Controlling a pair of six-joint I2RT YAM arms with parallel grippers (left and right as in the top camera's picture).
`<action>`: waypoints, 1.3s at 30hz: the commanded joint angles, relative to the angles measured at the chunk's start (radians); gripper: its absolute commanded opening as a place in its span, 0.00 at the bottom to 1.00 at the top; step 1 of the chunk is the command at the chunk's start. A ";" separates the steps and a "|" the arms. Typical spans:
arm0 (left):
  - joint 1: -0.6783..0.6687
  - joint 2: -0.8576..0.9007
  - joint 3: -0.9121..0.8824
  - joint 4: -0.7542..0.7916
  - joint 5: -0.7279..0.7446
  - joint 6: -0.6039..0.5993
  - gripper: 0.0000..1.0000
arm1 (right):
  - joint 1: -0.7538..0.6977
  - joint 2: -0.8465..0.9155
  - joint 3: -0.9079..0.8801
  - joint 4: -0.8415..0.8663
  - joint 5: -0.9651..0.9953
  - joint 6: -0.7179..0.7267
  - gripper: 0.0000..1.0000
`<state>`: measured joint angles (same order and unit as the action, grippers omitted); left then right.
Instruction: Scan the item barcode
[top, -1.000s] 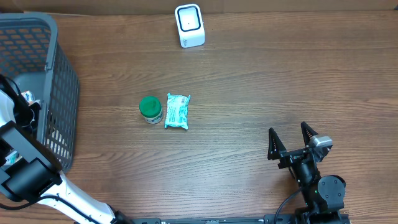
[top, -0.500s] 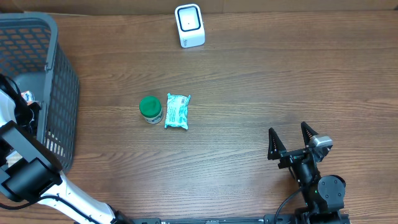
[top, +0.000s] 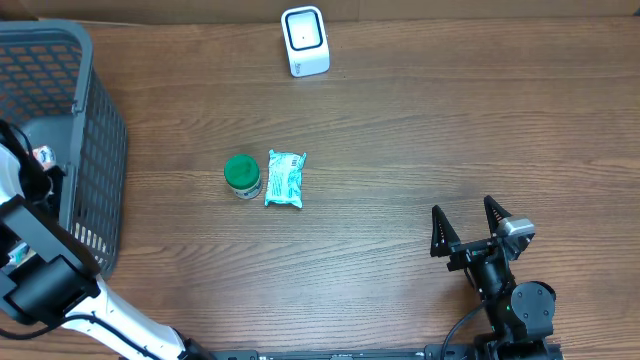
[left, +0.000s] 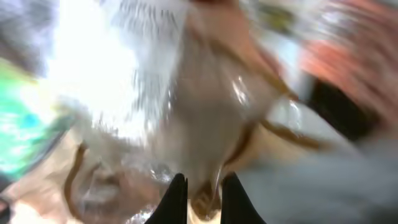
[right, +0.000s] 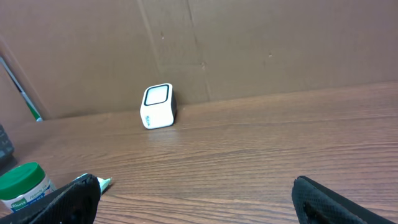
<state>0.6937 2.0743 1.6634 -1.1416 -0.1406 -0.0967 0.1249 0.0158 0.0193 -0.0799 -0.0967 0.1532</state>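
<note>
brown wooden counter (top: 420, 130) fills our overhead view: a grey mesh plastic basket (top: 100, 150) at the left with our left arm (top: 40, 280) reaching in, a white cube scanner (top: 305, 42) at the back, a green-lidded jar (top: 241, 174) just beside a teal packet (top: 285, 179) mid-counter. our right fingers (top: 438, 235) stand released. at the left wrist, all blurred, our left fingers (left: 177, 196) are clenched on a clear crinkly wrapped item (left: 205, 93). right wrist: scanner before a cardboard wall (right: 280, 43).

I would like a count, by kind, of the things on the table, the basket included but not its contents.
Basket: 1
Scanner: 1
Jar: 1
Packet: 1
Total: 4
</note>
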 joint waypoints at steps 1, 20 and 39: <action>-0.010 -0.164 0.095 -0.012 0.006 -0.058 0.04 | -0.003 -0.003 -0.011 0.005 0.008 -0.005 1.00; 0.025 -0.329 -0.186 0.090 -0.075 0.013 0.82 | -0.003 -0.003 -0.011 0.005 0.008 -0.005 1.00; 0.061 -0.328 -0.481 0.524 0.003 0.190 0.88 | -0.003 -0.003 -0.011 0.005 0.008 -0.005 1.00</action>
<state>0.7528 1.7470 1.2255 -0.6510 -0.1524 0.0490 0.1249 0.0158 0.0193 -0.0792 -0.0963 0.1535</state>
